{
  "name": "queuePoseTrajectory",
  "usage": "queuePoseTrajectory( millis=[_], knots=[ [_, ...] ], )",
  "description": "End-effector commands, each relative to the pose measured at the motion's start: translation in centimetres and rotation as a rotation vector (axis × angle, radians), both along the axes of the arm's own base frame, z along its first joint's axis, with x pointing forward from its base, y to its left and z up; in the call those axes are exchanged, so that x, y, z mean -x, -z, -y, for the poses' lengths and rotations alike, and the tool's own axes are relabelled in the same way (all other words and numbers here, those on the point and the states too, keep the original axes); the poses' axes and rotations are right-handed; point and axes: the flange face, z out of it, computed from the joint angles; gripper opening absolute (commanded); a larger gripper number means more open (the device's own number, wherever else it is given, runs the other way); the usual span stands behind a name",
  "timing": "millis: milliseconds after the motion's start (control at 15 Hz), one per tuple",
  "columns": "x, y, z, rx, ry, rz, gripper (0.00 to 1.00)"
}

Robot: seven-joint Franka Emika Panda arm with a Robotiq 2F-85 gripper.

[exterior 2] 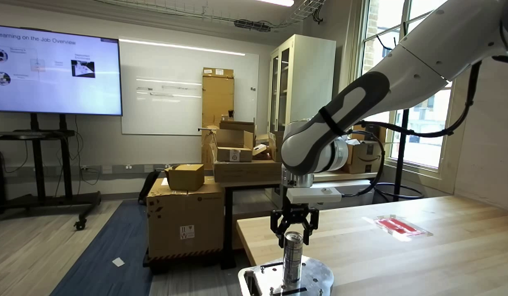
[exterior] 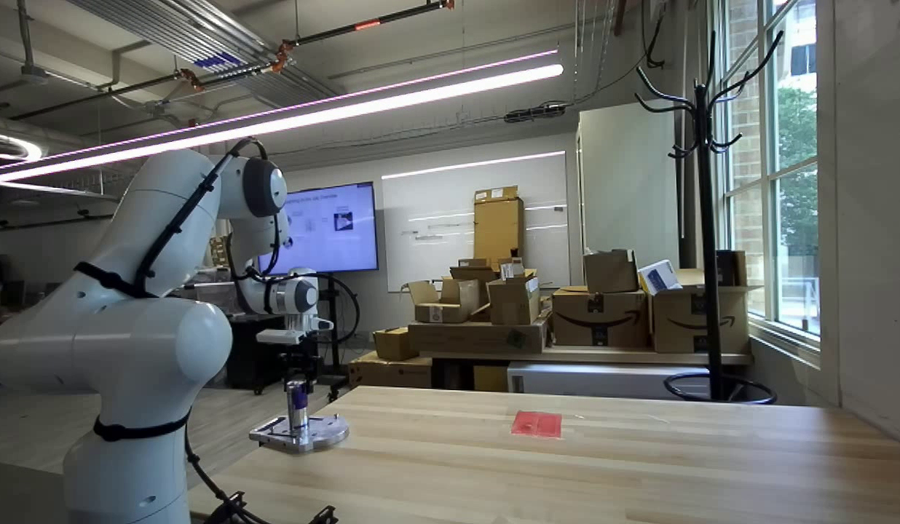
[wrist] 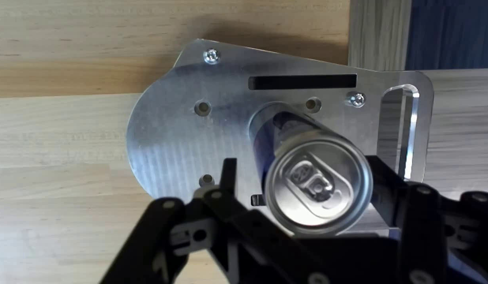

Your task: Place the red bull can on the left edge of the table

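Note:
The red bull can (exterior: 298,407), slim with a silvery top and dark blue on its side, stands upright on a metal plate at the table's edge. It also shows in an exterior view (exterior 2: 293,259) and in the wrist view (wrist: 319,185). My gripper (exterior 2: 294,241) points down over the can, fingers open on either side of its top. In the wrist view, the gripper (wrist: 301,167) shows a gap between its left finger and the can; the right finger is close beside the can, contact unclear. The light wood table (exterior: 566,480) extends away from the plate.
The metal plate (wrist: 169,126), with slots and screws, partly overhangs the table edge, with floor beyond. A flat red object (exterior: 536,424) lies on the table; it also shows in an exterior view (exterior 2: 396,226). Cardboard boxes (exterior 2: 186,218) stand beyond the table.

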Motion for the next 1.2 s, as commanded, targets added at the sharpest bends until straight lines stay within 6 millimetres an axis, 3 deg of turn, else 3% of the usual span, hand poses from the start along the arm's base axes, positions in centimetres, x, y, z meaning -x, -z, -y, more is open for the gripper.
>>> queuePoseTrajectory(
  millis=[0,200,333,467,733,933,1133],
  knots=[
    [1.1,-1.3,0.3,-0.022,0.002,0.007,1.00],
    [2.3,-4.8,-0.2,-0.032,-0.006,0.037,1.00],
    [2.7,-8.1,0.1,-0.034,-0.010,0.080,1.00],
    [2.7,-11.4,1.6,-0.055,0.017,0.115,1.00],
    [2.4,-16.3,6.2,-0.094,0.109,0.172,1.00],
    [1.9,-17.8,11.2,-0.054,0.203,0.201,1.00],
    [2.0,-17.9,15.9,0.009,0.261,0.219,1.00]
  ],
)
